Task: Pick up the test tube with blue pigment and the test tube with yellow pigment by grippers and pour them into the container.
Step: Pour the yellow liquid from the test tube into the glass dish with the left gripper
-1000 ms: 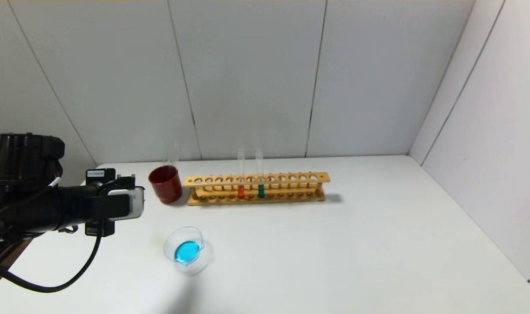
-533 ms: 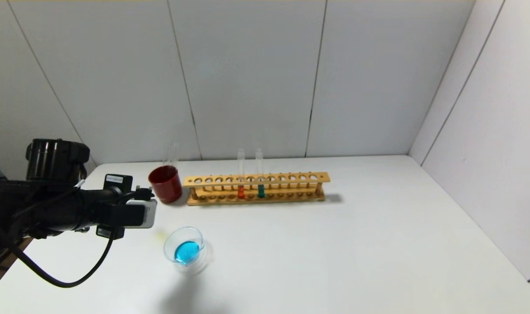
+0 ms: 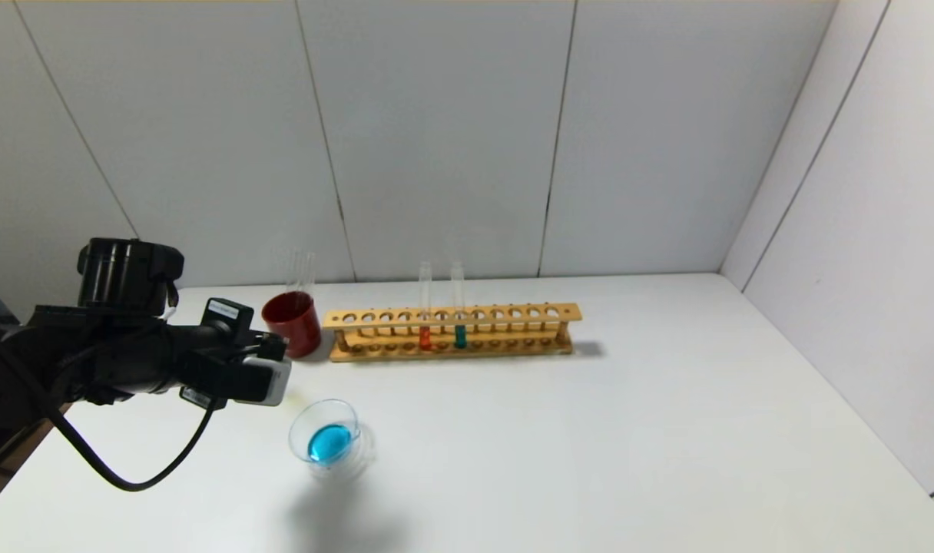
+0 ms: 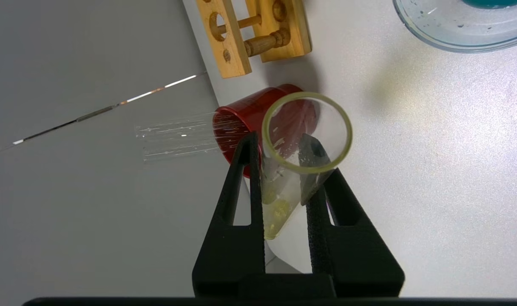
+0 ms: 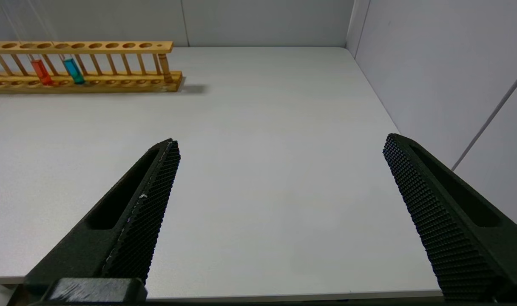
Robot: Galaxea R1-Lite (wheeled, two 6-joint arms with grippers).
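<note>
holding the test tube with yellow pigment (image 4: pixel 289 178), the left gripper (image 4: pixel 284 170) has its two black fingers clamped on the glass partway along its length, the open mouth facing up toward the wrist camera and a little yellow liquid pooled near the closed end. the tube's long axis runs across the fingers, tilted with the mouth up. in the head view the left gripper (image 3: pixel 271 376) hangs just short of the container (image 3: pixel 325 438), which sits slightly ahead of the fingertips and lower, already holding a pool of blue liquid. judging from this, the tube mouth needs to travel a little further forward to stand over the glass rim, then tip down so the yellow runs out; too early a tilt would likely spill on the table (image 3: pixel 590 445). beyond the tube mouth stands the red cup (image 4: pixel 258 119) with clear empty tubes in it, and further off the wooden rack (image 3: pixel 452 330) with an orange-red tube and a teal-green one. the right gripper (image 5: pixel 279 191) is well apart, spread wide and empty, so the left arm is plainly the nearer one.
</note>
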